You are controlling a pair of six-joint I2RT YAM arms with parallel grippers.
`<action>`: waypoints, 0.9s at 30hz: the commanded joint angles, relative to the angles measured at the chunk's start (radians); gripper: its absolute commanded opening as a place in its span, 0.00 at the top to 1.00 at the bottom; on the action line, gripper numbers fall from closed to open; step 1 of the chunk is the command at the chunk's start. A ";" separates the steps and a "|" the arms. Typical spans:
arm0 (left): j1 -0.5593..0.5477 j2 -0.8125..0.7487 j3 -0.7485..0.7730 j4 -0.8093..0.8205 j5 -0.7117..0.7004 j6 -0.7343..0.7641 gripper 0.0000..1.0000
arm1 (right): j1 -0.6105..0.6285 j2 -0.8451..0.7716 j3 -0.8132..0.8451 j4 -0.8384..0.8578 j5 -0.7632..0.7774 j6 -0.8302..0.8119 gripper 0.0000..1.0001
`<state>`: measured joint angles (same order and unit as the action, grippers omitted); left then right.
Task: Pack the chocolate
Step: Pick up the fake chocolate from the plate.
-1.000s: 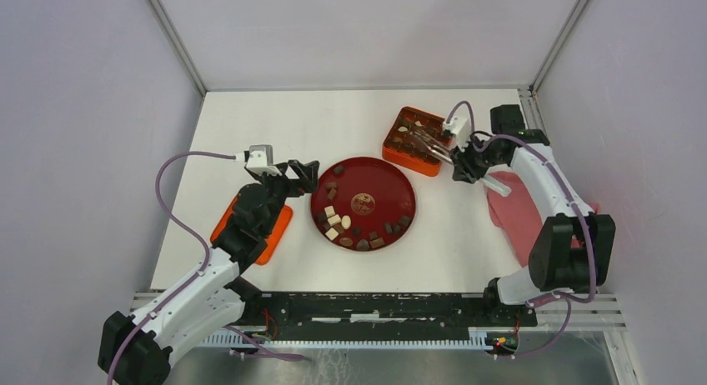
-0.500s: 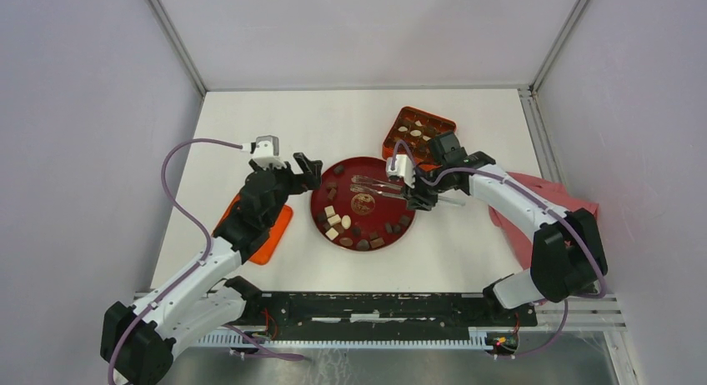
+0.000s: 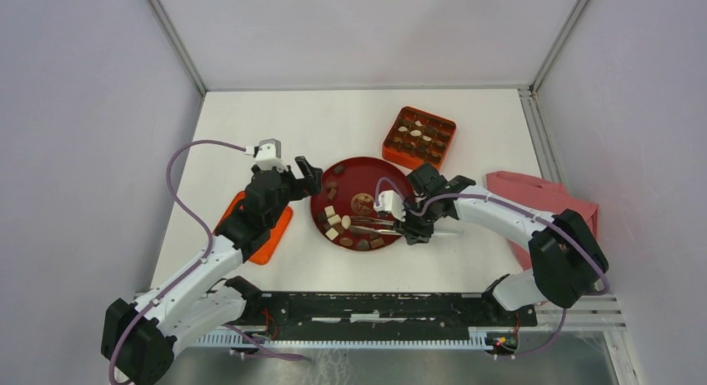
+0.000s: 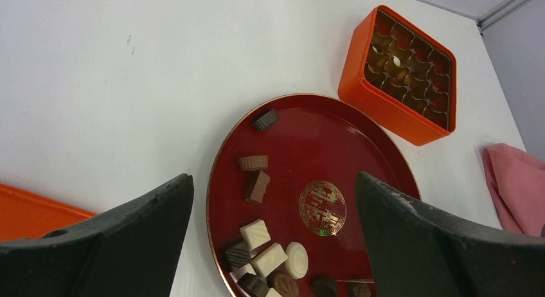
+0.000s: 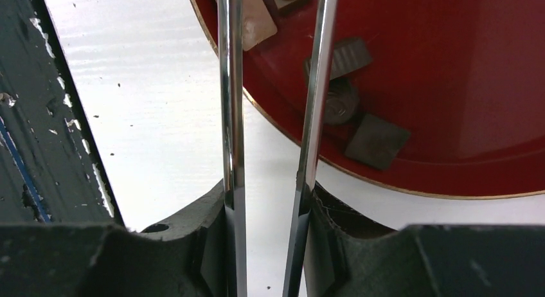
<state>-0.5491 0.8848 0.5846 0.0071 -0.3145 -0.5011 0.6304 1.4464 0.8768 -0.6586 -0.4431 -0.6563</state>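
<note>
Right gripper [image 3: 414,227] clamped on metal tongs [image 3: 367,225]; left gripper [image 3: 310,177] spread wide, holding nothing.

Chocolate [image 3: 333,222] lies mostly on the red plate [image 3: 379,183], strung along its left and near rim. More pieces sit in the orange box [image 3: 400,154] beyond the plate's far right edge. Tong blades stand slightly apart, tips over the plate's near rim pieces [image 5: 376,139]. Left gripper hovers at the plate's left edge.
</note>
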 commanded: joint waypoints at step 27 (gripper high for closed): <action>0.004 -0.056 -0.016 0.044 -0.018 -0.037 0.01 | 0.083 0.089 0.100 -0.087 0.176 0.131 0.54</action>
<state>-0.5491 0.8406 0.5755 0.0093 -0.3145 -0.5121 0.7071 1.5230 0.9146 -0.7368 -0.3065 -0.5426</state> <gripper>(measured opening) 0.994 0.463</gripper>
